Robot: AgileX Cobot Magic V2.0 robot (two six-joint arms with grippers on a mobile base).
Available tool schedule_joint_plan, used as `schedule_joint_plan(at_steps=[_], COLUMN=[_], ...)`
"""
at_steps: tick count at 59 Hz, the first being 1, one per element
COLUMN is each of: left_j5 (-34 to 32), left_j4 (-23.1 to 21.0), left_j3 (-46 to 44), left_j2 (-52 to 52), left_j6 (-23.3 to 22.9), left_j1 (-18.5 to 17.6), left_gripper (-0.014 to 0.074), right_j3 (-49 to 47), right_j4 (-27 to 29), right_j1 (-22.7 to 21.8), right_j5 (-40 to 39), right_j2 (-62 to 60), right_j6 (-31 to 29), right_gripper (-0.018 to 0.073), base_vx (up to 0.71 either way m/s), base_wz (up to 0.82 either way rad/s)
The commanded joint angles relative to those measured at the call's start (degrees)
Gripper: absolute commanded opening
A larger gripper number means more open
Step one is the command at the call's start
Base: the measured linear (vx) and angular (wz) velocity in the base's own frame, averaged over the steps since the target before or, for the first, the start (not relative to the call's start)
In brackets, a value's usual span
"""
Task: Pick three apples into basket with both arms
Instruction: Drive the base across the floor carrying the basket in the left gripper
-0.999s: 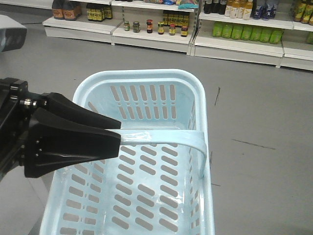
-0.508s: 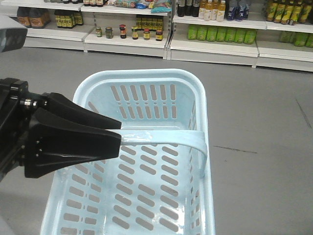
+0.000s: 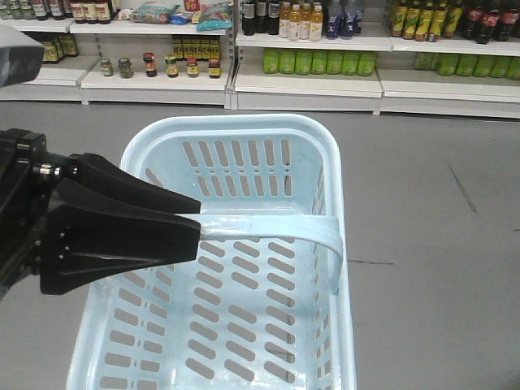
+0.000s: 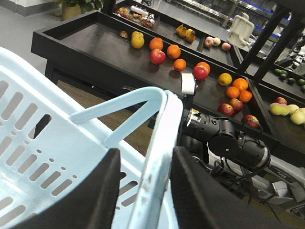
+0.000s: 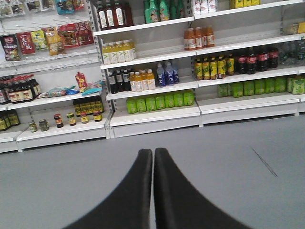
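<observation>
The basket (image 3: 236, 122) is empty: every slot of its bottom shows bare in the front view, so no fruit is in yet. The left fingers (image 3: 193, 218) are closed on its flat handle (image 3: 284, 227), partway along its span. The left wrist view shows one finger on each side, with the handle clamped between. The basket appears to hang above the grey floor (image 3: 422, 203) in that grip rather than rest on anything. The right fingers (image 5: 153, 155) are pressed together with nothing between them, pointing at the far shelves (image 5: 152, 112) of bottles and jars.

The three apples (image 4: 237, 104) lie toward the right end of the black desk (image 4: 81, 40) in the left wrist view, close together among oranges (image 4: 173, 51) and near brighter red apples (image 4: 157, 56), well apart from the basket. A black arm (image 4: 238, 140) sits between basket and desk there; I judge it the right one.

The step in hand looks like carrying the basket to the fruit, with picking not yet begun. Next the basket needs to come beside the desk with its mouth up, and the right fingers must spread wide and turn toward the dark apples, told apart from the oranges and brighter ones beside them
</observation>
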Motion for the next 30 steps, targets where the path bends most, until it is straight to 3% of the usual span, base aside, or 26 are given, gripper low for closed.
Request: schedule_joint_plan(at_steps=[1,30], left_j5=[-7.3,-7.3], left_j4=[1.0,1.0], left_j3=[-1.5,-1.5], left_j2=[-0.8,-0.8], left_j6=[0.4,0.4], left_j1=[-0.3,-0.3], left_gripper=[-0.0006,-0.0006], right_j3=[0.8,0.8], right_j4=[-0.6,-0.6], right_j1=[0.1,0.1], right_j5=[-4.2,-4.3], right_j2=[-0.7,-0.7], right_j6=[-0.3,-0.3], right_gripper=[-0.0004,-0.0004], base_vx=[0.23,0.18], base_wz=[-0.25,-0.37])
